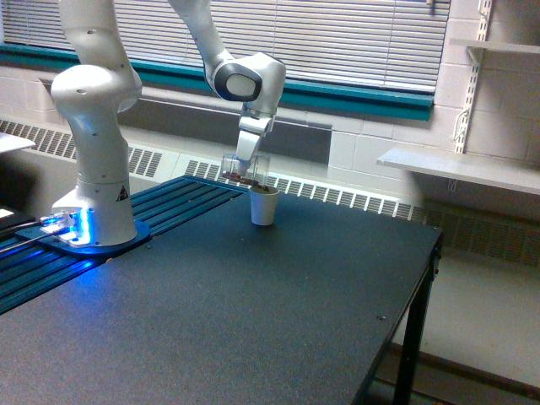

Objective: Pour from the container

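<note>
Filling most of the frame: black table (253, 321), matte top, one leg showing on the exterior view's right. Bolted at the table's edge on the exterior view's left: white Panda arm (93, 126), base glowing blue, ribbed dark panel beneath it. Reaching up out of frame, then back down over the table's far side, wrist pointing roughly sideways. Behind: window blinds (337, 34) with a teal sill, white radiator grille along the wall, white shelf (460, 169) on the exterior view's right.

At the wrist's end: gripper (245, 162), holding the clear container (245, 170), jaws wide open, fingers pressed on the cup's sides (exact finger contact too small to resolve). Container held in the air, tipped toward the exterior view's right, brown granular bits lying along its lower side. Mouth sitting just above and beside the rim of the white cup (264, 206).

Standing upright on the table directly below: white cup, brown material visible at its rim. Container and white cup near, touching or not cannot be told at this resolution.
</note>
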Available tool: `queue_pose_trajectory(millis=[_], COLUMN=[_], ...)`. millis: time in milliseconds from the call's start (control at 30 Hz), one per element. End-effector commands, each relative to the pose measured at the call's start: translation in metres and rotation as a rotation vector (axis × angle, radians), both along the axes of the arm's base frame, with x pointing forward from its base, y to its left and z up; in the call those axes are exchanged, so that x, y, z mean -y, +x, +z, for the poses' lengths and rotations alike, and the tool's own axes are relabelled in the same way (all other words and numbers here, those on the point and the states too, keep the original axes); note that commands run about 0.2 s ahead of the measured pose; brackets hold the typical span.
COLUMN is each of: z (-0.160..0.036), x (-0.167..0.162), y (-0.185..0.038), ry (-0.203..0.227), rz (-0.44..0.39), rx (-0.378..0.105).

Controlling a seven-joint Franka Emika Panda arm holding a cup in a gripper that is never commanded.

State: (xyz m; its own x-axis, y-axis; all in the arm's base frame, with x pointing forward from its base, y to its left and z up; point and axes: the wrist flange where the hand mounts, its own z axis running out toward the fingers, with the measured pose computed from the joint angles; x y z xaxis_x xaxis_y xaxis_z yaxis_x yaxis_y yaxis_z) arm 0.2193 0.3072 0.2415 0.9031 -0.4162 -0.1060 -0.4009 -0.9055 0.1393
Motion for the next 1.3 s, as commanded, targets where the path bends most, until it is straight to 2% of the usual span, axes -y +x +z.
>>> queue_pose_trajectory(millis=[33,100,733,1300], z=[0.0016,0.0012,-0.0020,-0.0007], x=[-0.0063,-0.0057,-0.0117,-0.0079], y=[-0.0006,-0.0007,-0.0053,-0.0026], ry=[0.030,0.023,0.055,0.062], rz=[-0.003,0.000,-0.018,-0.037], rx=[-0.006,-0.008,-0.033,-0.021])
